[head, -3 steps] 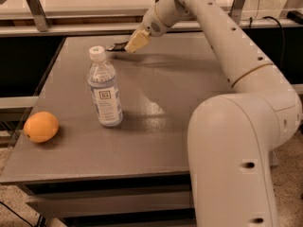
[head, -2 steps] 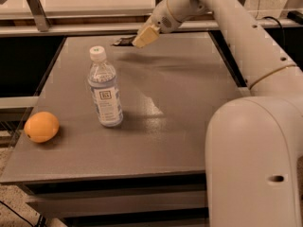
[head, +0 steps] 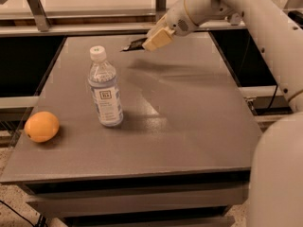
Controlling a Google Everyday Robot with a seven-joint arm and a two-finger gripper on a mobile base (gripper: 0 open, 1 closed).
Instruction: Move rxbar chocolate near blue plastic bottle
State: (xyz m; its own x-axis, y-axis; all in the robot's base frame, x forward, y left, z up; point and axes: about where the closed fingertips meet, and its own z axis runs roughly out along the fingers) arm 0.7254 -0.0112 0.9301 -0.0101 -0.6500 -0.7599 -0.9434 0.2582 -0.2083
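The blue plastic bottle (head: 105,89), clear with a white cap and a pale label, stands upright on the left half of the grey table (head: 189,126). My gripper (head: 150,41) is above the far middle of the table, up and to the right of the bottle. It is shut on the rxbar chocolate (head: 133,45), a small dark flat bar that sticks out to the left of the fingers, held above the table surface.
An orange fruit (head: 41,126) lies near the table's left edge, left of the bottle. A rail with metal posts (head: 36,3) runs behind the table. My white arm (head: 265,22) spans the right side. Dark gaps flank the table.
The gripper has carried the bar slightly up and to the right. The bottle and the orange have not moved.
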